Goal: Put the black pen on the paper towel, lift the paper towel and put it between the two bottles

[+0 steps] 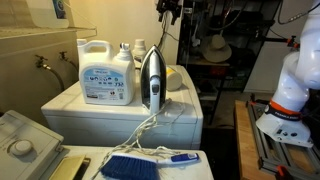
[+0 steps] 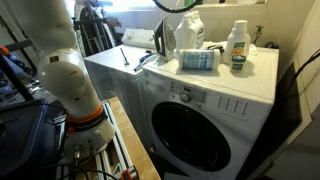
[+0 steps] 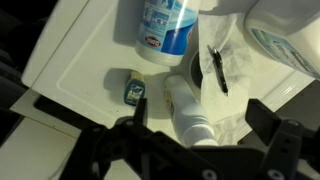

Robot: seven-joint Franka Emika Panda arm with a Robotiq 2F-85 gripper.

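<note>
Black pen lies slanted on the paper towel, in the right half of your wrist view. Sweep toward it from the left.

Furthest left on the white machine top sits a small bottle with a dark blue-green label. Its print is too small to read. Up and to its right is a wipes tub with a blue label and a red-and-blue logo, too blurred for you to make out the letters. Next comes a white bottle, touching the towel's left edge. Past the towel, a large white jug with a blue label fills the right corner, and the towel runs up against it.

Your gripper hangs over the bottles with its fingers spread wide and nothing between them.

In an exterior view, the jug shows a blue-and-white label, also unreadable. An iron stands on end just right of it, its cord trailing down the machine's front. A blue brush lies lower down, well apart from the towel's surface.
</note>
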